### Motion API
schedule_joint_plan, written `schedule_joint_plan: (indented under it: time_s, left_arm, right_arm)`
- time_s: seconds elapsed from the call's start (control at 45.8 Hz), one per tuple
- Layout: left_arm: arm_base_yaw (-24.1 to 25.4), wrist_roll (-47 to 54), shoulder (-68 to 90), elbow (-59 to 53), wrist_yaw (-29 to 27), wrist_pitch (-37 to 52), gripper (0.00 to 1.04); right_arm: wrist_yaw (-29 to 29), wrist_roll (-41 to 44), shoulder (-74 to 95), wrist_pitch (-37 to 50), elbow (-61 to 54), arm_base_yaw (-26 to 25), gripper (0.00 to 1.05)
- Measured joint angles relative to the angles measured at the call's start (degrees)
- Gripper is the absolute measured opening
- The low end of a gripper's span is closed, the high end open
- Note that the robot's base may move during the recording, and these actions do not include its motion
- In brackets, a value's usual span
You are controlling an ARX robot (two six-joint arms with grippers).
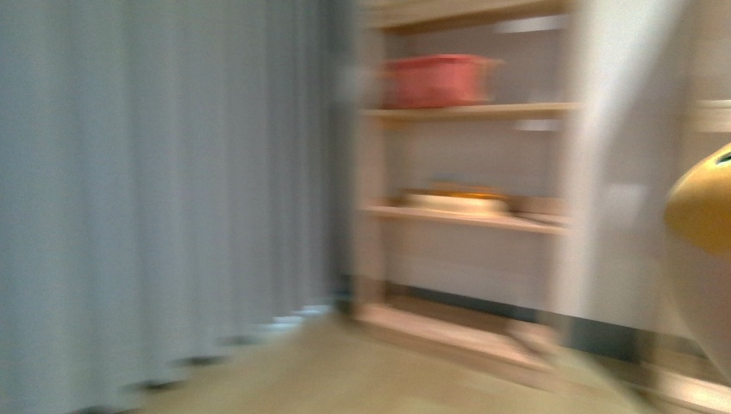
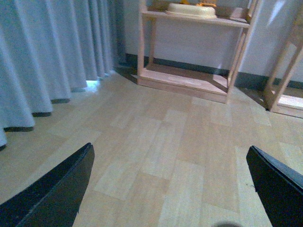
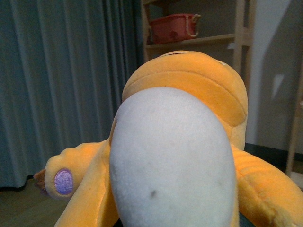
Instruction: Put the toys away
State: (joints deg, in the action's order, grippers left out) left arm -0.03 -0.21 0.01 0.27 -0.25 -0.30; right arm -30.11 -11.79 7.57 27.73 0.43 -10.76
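The plush toy (image 3: 180,142) fills the right wrist view: orange-yellow with a large white belly and a small purple patch on one limb. My right gripper is shut on it, and the toy hides the fingers. The toy also shows as an orange and white shape at the right edge of the blurred front view (image 1: 702,207), held above the floor. My left gripper (image 2: 168,189) is open and empty above the wooden floor, with its black fingers (image 2: 57,189) spread wide.
A wooden shelf unit (image 1: 465,216) stands ahead. A pink tub (image 1: 440,79) is on an upper shelf, and a cream base with blocks (image 2: 191,9) is on a lower one. Grey curtains (image 1: 155,190) hang on the left. A second wooden frame (image 2: 284,80) stands to the right.
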Motion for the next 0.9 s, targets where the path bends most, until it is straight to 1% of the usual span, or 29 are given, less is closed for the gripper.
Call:
schedule_joint_plan:
  time_s: [0.284,0.371,0.481,0.896]
  left_arm:
    - [0.0,0.0,0.1,0.0,0.4,0.0,0.98]
    - [-0.1,0.0,0.1,0.0,0.7,0.0,0.98]
    - [0.0,0.0,0.0,0.0,0.2,0.0,0.98]
    - [0.0,0.0,0.0,0.0,0.2,0.0,0.98]
  right_arm:
    - [-0.1,0.0,0.0,0.0,0.0,0.0,0.09]
    - [0.9,0.0,0.0,0.0,0.0,-0.1,0.09]
    - [-0.4,0.0,-0.1,0.0,0.0,0.0,0.09]
    - [-0.2,0.0,-0.1,0.0,0.0,0.0,0.09]
